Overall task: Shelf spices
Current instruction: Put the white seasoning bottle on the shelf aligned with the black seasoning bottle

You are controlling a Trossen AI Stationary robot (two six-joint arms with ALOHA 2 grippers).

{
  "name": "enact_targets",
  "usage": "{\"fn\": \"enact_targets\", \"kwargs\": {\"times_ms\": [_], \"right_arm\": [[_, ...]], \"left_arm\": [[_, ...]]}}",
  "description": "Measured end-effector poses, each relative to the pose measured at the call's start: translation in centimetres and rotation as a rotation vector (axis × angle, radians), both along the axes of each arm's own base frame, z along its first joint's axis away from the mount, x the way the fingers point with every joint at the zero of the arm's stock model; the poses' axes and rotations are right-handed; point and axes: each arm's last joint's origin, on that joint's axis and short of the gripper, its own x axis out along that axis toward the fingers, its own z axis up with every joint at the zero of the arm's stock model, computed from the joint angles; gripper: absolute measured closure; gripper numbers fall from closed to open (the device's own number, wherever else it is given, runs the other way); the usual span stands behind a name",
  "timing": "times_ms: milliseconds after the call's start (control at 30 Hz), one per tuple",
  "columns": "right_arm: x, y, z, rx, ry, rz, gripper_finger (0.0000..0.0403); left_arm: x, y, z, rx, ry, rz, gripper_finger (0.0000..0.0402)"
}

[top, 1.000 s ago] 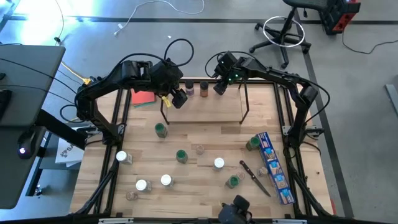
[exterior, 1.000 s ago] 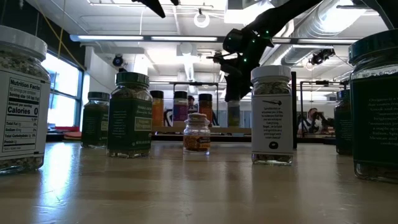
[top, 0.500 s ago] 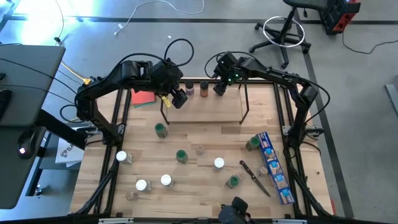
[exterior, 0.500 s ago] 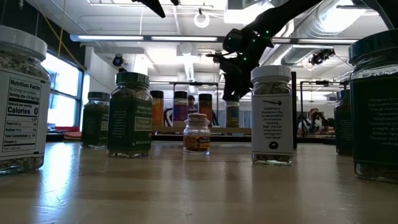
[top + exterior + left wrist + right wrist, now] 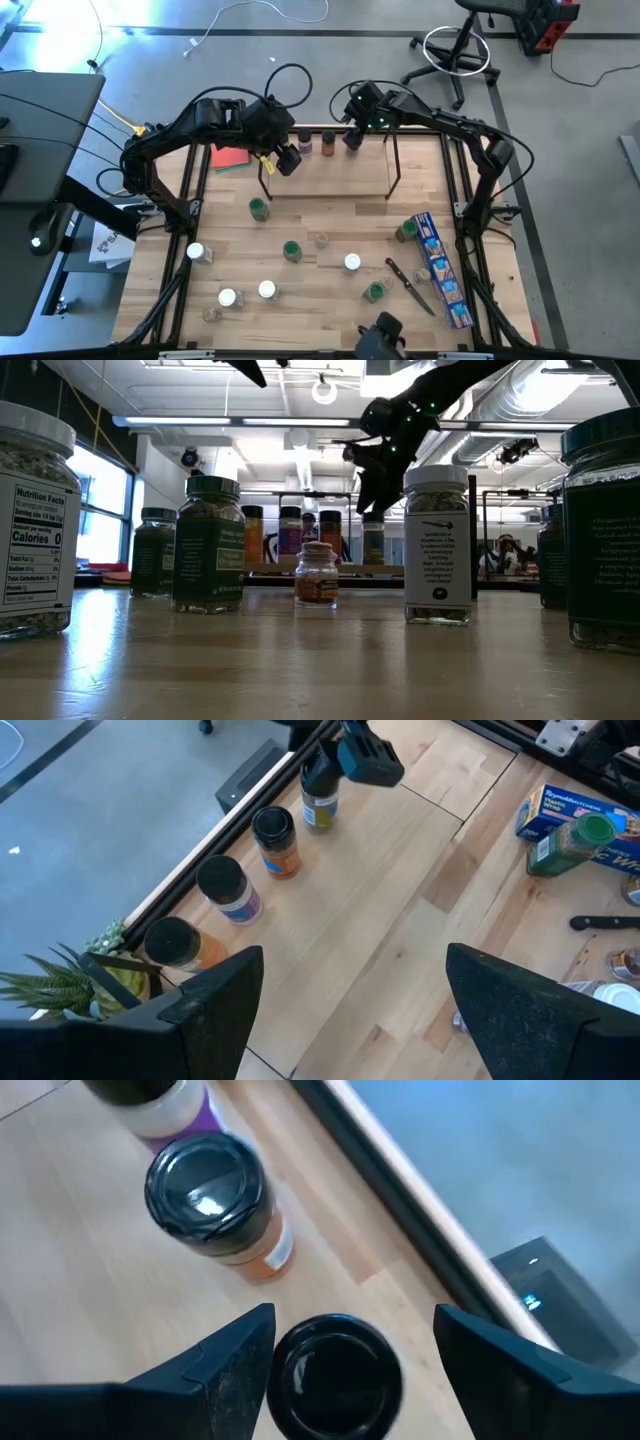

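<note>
The shelf (image 5: 330, 175) stands at the table's far middle. Several black-capped spice jars stand in a row on its far board: (image 5: 175, 942), (image 5: 230, 890), (image 5: 275, 840), (image 5: 320, 805). My right gripper (image 5: 350, 1380) is open over the row's right end. Its fingers stand on either side of the end jar's black cap (image 5: 335, 1380), and that jar rests upright on the board (image 5: 373, 540). My left gripper (image 5: 350, 1010) is open and holds nothing, hovering above the shelf's left part (image 5: 285, 160). More jars with green (image 5: 259, 208) and white (image 5: 267, 289) caps stand on the near table. My right gripper comes down from above around the end jar's black cap (image 5: 335, 1380). A gap shows between the cap and one finger (image 5: 500, 1370). Whether the other finger (image 5: 235, 1370) touches the cap, I cannot tell. The jar stands upright on the shelf board.
A long blue box (image 5: 440, 270) and a black-handled knife (image 5: 410, 285) lie at the table's right near side. A red card (image 5: 230, 158) lies left of the shelf. Bare board shows on the shelf's near half and right part. A black frame (image 5: 190, 180) edges the table.
My right gripper has risen slightly above the end jar, so the jar's top now shows below it in the low view. The jar has stayed in place on the shelf.
</note>
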Motion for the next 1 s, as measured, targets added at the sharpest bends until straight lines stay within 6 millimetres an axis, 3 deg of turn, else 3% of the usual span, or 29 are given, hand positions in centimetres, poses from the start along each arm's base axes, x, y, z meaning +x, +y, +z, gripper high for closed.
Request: {"fn": "enact_targets", "kwargs": {"times_ms": [200, 333, 500, 633, 800, 1000], "right_arm": [[-0.8, 1.0, 2.9, -0.061, -0.072, 0.006, 0.0136], [-1.9, 3.1, 6.1, -0.106, -0.141, -0.008, 0.0136], [-3.8, 7.3, 10.3, -0.147, -0.234, -0.008, 0.0136], [-5.0, 12.0, 12.6, -0.118, -0.284, 0.062, 0.0136], [-5.8, 17.7, 12.9, -0.017, -0.233, 0.221, 0.0136], [-5.2, 22.8, 12.1, 0.347, -0.209, 0.504, 0.0136]], "left_arm": [[0.0, -0.2, 0.0, 0.001, 0.0, -0.005, 0.0092], [-0.2, -0.5, 0.2, 0.012, -0.003, -0.018, 0.0092], [-1.6, -1.2, 1.4, 0.066, -0.033, -0.002, 0.0092], [-3.1, -1.8, 2.5, 0.12, -0.065, 0.019, 0.0092], [-5.0, -2.4, 3.6, 0.166, -0.1, 0.034, 0.0092], [-6.4, -2.7, 3.7, 0.198, -0.051, 0.049, 0.0092]]}}
